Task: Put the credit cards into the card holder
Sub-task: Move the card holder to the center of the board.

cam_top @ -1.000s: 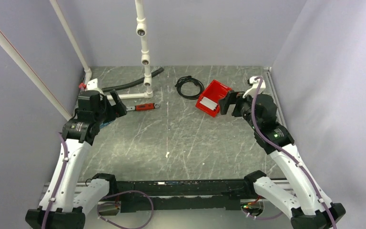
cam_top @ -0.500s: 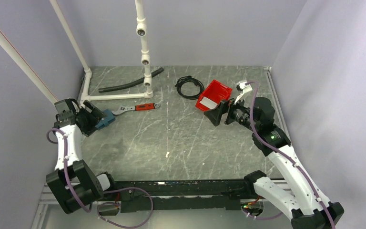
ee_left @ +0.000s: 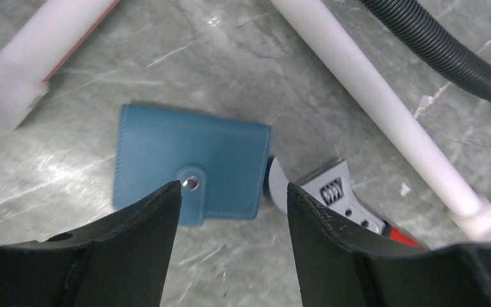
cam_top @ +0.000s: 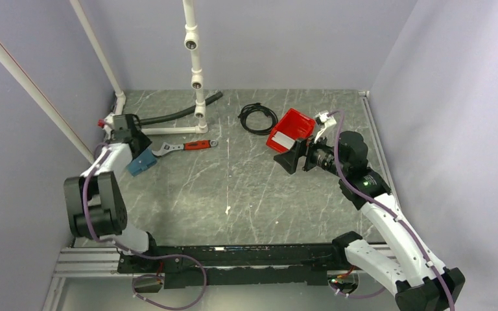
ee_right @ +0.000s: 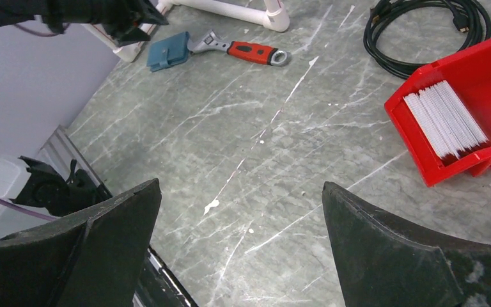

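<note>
Over the card holder [ee_left: 192, 150] now, left jaws, narrower than before.

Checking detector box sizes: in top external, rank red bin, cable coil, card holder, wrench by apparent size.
1. red bin
2. black cable coil
3. blue card holder and adjustable wrench: too close; wrench longer, holder wider.

In the left wrist view the fingers [ee_left: 134, 256] of the left pincer [ee_left: 233, 195] hide part of the blue card holder [ee_left: 192, 150] and part of the wrench [ee_left: 332, 192], the white pipe joint [ee_left: 0, 89] looks blurry, and the right wrist view cuts off the red bin [ee_right: 415, 147].
</note>
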Robot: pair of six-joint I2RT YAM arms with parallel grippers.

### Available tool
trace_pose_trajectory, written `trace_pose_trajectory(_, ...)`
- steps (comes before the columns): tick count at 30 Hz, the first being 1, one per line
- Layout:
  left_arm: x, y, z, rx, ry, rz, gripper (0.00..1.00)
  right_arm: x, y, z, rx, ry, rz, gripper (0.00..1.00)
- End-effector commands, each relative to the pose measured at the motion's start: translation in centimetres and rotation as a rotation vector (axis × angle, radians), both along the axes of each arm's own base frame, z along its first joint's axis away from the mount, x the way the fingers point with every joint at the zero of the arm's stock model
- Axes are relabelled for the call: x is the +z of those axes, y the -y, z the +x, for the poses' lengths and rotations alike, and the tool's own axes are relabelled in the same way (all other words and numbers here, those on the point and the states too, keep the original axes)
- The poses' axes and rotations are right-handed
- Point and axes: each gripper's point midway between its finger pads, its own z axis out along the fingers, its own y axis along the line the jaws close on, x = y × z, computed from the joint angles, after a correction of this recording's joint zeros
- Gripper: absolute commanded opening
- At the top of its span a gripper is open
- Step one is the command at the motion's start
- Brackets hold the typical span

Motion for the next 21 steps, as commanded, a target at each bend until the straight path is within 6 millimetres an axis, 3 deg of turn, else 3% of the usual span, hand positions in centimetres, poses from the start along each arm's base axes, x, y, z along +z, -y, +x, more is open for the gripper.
trace_pose_trajectory(1,0.1,-1.8,3.0,0.150,0.038,0.184,0.65,1.6,0.0,0.0,0.007,0.059,0.021,1.00)
trace_pose_trajectory(6,-2.1,-3.6,5.2,0.199,-0.047,0.246,0.64,1.5,0.4,-0.6,0.007,0.067,-0.007,1.00)
trace_pose_trajectory(10,-4.9,-3.8,3.1,0.250,-0.273,0.190,0.64,1.3,1.0,-0.8,-0.015,0.072,-0.026,1.00)
trace_pose_trajectory(14,-6.5,-1.2,1.9,0.207,-0.329,0.044,0.65,0.9,1.0,-0.8,-0.012,0.066,-0.025,1.00)
trace_pose_trajectory(21,-7.0,4.7,-4.1,0.176,-0.385,-0.188,0.64,0.2,0.4,-0.7,0.009,0.037,-0.015,1.00)
